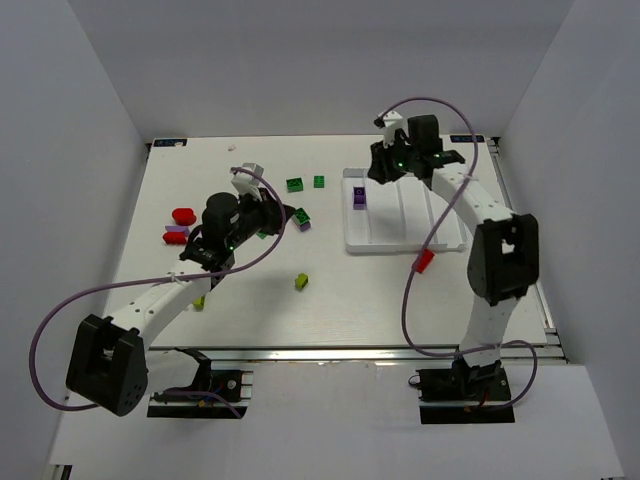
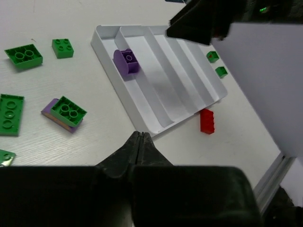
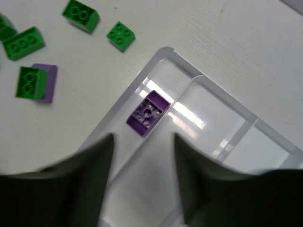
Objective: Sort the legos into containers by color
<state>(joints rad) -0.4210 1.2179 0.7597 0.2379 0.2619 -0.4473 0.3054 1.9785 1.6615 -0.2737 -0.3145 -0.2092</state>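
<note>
White tray (image 1: 385, 236) sits toward the far-right corner of the surface (image 1: 350, 320); one purple lego (image 3: 148, 112) lies at the far end of its leftmost compartment. Above it the right claw (image 3: 143, 142) hangs released, fingers (image 3: 90, 179) spread, nothing held. The left claw (image 2: 140, 141) is mid-surface, left of the tray, clenched tip to tip on nothing. Loose green legos (image 2: 23, 56) lie near the far edge, a green-on-purple stack (image 2: 68, 111) close by. One red lego (image 2: 207, 121) just beside the tray's near edge; yellow-green lego (image 1: 301, 282) toward the near edge.

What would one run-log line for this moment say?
left gripper shut | right gripper open above tray | purple lego in leftmost compartment
</note>
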